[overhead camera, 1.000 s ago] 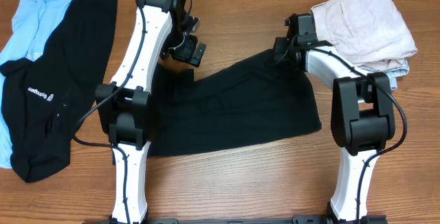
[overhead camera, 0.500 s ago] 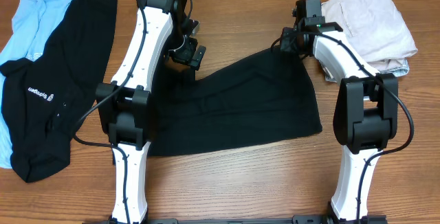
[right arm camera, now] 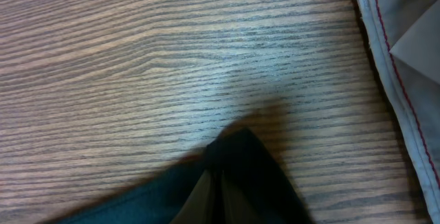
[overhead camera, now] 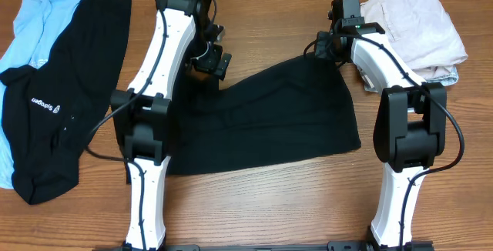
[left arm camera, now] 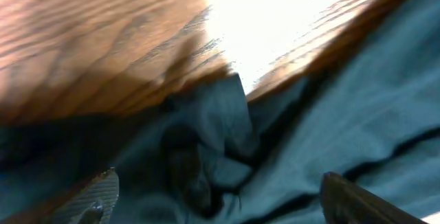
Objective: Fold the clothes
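A plain black T-shirt (overhead camera: pixel 262 120) lies spread across the middle of the table. My left gripper (overhead camera: pixel 212 60) hovers at its far left corner. In the left wrist view its fingers (left arm camera: pixel 96 198) stand wide apart, with a bunched fold of the shirt (left arm camera: pixel 213 148) between them, so the left gripper (left arm camera: pixel 220 207) is open. My right gripper (overhead camera: pixel 328 48) is at the shirt's far right corner. In the right wrist view the right gripper (right arm camera: pixel 218 200) is shut on that corner of black cloth (right arm camera: pixel 240 152), just above the wood.
A black garment with white lettering (overhead camera: pixel 46 105) and a light-blue one (overhead camera: pixel 35 20) lie piled at the left edge. A folded beige garment (overhead camera: pixel 408 24) sits at the far right, close to my right gripper, and shows in the right wrist view (right arm camera: pixel 405 66).
My right gripper has carried the shirt's corner a little toward the far edge, then held still. My left gripper has edged down onto the bunched corner.
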